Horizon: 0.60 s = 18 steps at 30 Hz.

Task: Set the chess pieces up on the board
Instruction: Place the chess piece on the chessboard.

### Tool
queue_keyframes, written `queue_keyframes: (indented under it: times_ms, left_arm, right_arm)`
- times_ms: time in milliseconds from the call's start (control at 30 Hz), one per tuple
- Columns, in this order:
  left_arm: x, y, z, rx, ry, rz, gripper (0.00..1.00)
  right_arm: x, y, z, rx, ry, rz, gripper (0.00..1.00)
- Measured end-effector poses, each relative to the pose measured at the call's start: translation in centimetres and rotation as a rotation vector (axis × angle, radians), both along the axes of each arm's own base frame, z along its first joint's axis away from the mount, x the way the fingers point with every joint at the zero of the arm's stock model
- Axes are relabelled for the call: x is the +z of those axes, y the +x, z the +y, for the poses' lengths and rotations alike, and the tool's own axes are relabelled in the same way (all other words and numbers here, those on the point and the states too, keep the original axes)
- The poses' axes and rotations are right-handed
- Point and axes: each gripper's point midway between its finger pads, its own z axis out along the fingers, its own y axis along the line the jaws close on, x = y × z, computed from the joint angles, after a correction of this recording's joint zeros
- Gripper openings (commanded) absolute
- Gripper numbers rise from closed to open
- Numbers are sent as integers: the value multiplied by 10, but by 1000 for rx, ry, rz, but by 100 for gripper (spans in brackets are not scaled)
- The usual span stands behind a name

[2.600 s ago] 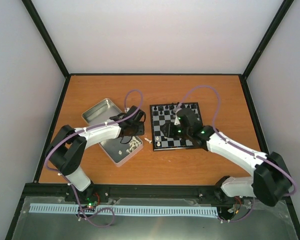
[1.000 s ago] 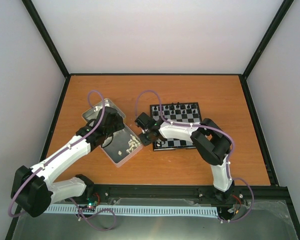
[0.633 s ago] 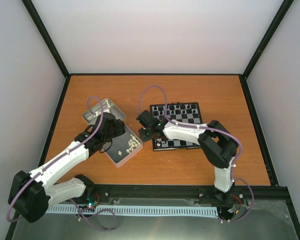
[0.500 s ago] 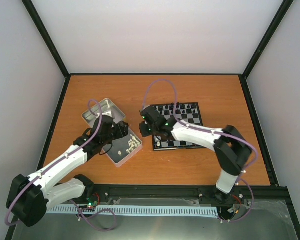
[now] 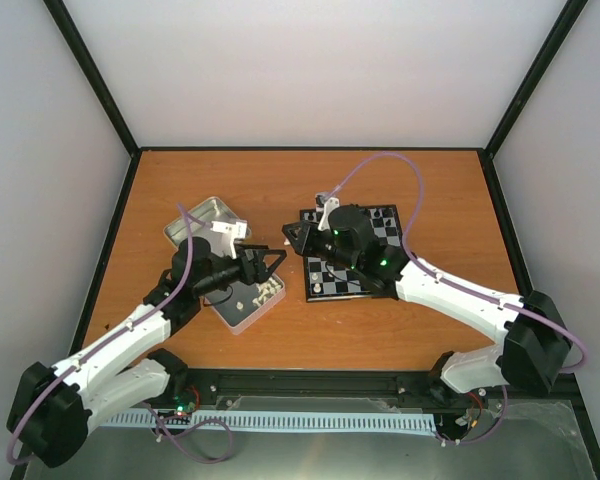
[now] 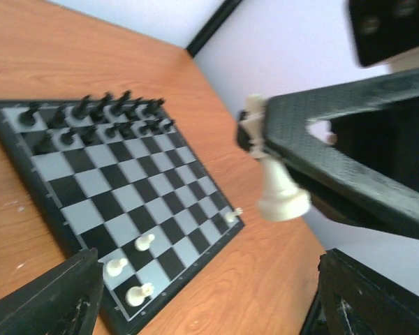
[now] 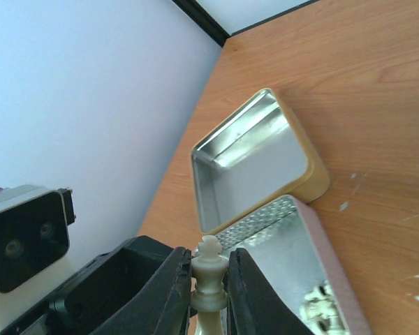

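The board [image 6: 119, 188] [image 5: 332, 272] lies right of centre, with three white chess pieces [image 6: 145, 242] near one corner and one more [image 6: 230, 215] on its edge row. My right gripper [image 7: 209, 279] [image 5: 298, 240] hovers by the board's left edge, shut on a white king [image 7: 209, 271] [image 6: 274, 183]. My left gripper [image 6: 209, 279] [image 5: 272, 262] points at it from the left, jaws wide open and empty. The king hangs just beyond the left fingers [image 6: 52, 300]. More white chess pieces [image 5: 267, 290] [image 7: 321, 301] lie in the tin.
The silver tin [image 5: 242, 312] and its open lid [image 5: 198, 222] [image 7: 251, 157] sit left of the board. Two rows of black pieces [image 6: 98, 115] fill the board's far side. The right arm's link [image 5: 450, 295] crosses above the board's near right corner.
The left gripper has swung from over the tin toward the board's left edge and opened wide. The right arm has swung round over the board, its gripper still by the board's left edge.
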Motion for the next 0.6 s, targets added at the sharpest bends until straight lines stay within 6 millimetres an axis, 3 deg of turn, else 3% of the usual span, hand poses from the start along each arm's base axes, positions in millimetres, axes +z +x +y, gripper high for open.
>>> queue_keyframes:
  times_ms: [100, 200, 467, 600]
  left_arm:
    - [16, -10, -4, -53, -59, -62, 83]
    - [25, -18, -8, -100, -99, -96, 75]
    - [48, -24, -14, -141, -202, -109, 66]
    - [57, -24, -13, -137, -260, -103, 57]
  right_arm:
    - [6, -5, 1, 9, 54, 31, 16]
    - [13, -9, 3, 22, 97, 48, 15]
    - [25, -19, 11, 77, 180, 83, 15]
    - [25, -23, 14, 99, 196, 93, 15]
